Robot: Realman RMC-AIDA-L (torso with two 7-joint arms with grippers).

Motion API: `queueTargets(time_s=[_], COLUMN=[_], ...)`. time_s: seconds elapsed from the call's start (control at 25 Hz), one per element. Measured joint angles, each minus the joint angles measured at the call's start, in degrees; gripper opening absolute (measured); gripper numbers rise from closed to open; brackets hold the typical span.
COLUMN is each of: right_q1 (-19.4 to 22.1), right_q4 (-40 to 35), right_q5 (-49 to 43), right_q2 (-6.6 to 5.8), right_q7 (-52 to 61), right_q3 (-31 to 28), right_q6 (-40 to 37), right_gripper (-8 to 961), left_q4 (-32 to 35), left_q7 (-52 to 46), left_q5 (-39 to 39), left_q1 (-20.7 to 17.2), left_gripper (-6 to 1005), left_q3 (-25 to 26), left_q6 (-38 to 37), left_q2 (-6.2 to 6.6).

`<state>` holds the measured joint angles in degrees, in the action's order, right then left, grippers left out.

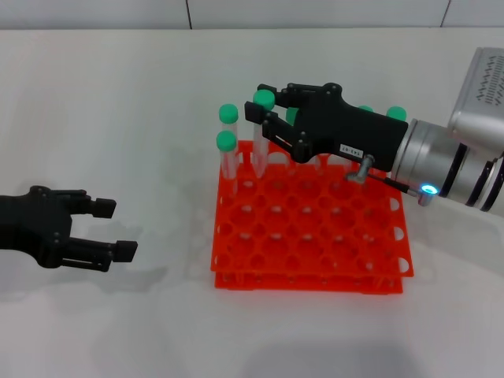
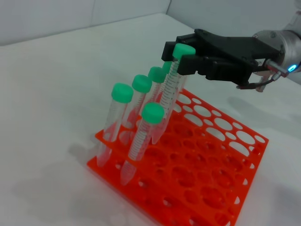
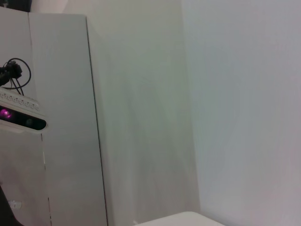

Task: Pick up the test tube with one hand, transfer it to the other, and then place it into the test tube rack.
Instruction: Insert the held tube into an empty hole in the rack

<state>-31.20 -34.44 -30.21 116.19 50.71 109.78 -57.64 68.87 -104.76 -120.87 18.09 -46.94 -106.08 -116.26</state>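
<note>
The orange-red test tube rack (image 1: pixel 315 236) stands on the white table right of centre, and it also shows in the left wrist view (image 2: pixel 211 188). My right gripper (image 1: pixel 264 118), black with a white label, hovers over the rack's far left corner. It is shut on the green-capped test tube (image 1: pixel 263 100), holding it just under the cap. In the left wrist view that gripper (image 2: pixel 181 56) holds the tube (image 2: pixel 168 94) slightly tilted, its lower end hanging above the rack. My left gripper (image 1: pixel 114 228) is open and empty, low at the table's left.
Several other green-capped tubes (image 1: pixel 227 142) stand in the rack's far row and left column (image 2: pixel 122 92). More caps (image 1: pixel 396 114) show behind the right gripper. The right wrist view shows a wall and a cabinet (image 3: pixel 47 117).
</note>
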Motion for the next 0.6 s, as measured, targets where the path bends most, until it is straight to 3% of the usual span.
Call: queueTargets(time_s=[0.6], right_q1=[-0.06], right_q4=[0.82], right_q5=[3.68], right_q2=[0.00], right_q7=[-2.96], right_q3=[2.15], right_q6=[0.21], right_gripper=[266], left_q4=[-0.13], left_q7=[0.06], left_q5=[0.07], left_q1=[0.47], left_gripper=[888], left_q3=[0.00], left_q6=[-0.01], left_q2=[0.04])
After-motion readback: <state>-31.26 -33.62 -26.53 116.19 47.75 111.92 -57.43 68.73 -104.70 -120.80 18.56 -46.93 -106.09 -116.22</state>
